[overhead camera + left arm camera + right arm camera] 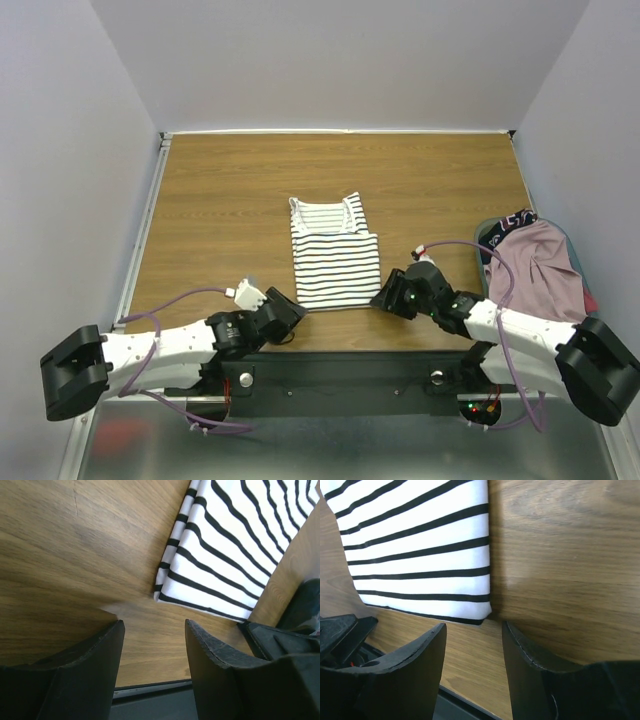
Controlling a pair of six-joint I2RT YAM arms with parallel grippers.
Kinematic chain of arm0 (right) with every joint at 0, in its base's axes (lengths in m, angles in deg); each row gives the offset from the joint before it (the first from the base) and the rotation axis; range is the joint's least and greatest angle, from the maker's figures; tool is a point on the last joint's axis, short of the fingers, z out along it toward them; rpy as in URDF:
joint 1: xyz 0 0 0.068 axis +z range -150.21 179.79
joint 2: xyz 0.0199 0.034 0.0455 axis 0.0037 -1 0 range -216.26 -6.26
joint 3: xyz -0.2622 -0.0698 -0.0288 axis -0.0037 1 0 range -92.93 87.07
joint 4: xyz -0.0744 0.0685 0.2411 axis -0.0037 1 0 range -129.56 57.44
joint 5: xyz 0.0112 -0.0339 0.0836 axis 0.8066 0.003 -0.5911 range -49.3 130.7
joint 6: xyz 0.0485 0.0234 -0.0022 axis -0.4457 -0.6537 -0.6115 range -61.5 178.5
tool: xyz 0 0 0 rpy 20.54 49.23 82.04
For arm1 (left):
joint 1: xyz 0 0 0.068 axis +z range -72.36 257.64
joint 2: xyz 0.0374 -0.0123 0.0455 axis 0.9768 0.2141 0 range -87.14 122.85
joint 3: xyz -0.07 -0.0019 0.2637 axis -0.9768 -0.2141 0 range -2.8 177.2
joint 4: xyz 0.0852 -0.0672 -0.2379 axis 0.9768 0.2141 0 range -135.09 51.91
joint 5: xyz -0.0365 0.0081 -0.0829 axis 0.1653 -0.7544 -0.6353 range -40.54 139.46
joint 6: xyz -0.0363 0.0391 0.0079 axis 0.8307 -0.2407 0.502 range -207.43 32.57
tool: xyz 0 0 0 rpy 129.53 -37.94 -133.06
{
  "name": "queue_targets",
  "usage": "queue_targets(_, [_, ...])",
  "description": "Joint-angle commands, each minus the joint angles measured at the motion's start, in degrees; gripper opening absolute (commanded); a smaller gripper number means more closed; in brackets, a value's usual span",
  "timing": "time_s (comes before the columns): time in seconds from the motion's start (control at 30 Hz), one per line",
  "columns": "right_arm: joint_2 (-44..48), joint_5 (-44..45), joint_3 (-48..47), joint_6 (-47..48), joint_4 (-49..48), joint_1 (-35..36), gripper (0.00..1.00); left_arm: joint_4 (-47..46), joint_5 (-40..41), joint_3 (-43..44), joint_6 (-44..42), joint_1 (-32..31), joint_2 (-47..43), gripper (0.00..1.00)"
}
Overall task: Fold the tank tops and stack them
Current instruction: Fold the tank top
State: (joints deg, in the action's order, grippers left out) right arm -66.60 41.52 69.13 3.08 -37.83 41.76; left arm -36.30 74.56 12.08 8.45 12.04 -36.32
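From above, the striped tank top (335, 258) is seen lying flat and folded near the middle of the surface (220, 200), neckline away from the arms. The left end effector (292, 306) is held low just beside its near left corner, and the right end effector (384, 297) just beside its near right corner. The pink tank top (545, 272) is seen crumpled in a bin (484, 232) at the right edge, well apart.

In the left wrist view, the fingers are seen parted and empty, with the striped corner just ahead.

In the right wrist view, the fingers are likewise spread with nothing between them, and the other striped corner lies just beyond.
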Motion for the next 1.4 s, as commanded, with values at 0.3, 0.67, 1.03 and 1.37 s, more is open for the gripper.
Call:
queue_targets(0.3, [-4.9,3.1,2.1,-1.1,-3.1,1.0,0.49,-11.5,-1.8,-1.5,-9.7,7.9,11.4,0.54])
queue_targets(0.67, [-6.7,5.6,1.0,1.1,-3.9,1.0,0.23,-17.0,-4.1,-0.9,-15.4,8.0,15.1,0.02])
queue_targets(1.03, [11.5,4.4,-2.0,2.0,14.7,6.0,0.04,-10.5,-5.6,-1.4,-12.9,-2.5,5.4,0.00])
queue_targets(1.37, [20.3,16.7,-7.4,-10.4,27.6,29.3,0.00,6.8,4.5,12.4,4.2,-27.7,8.9,0.00])
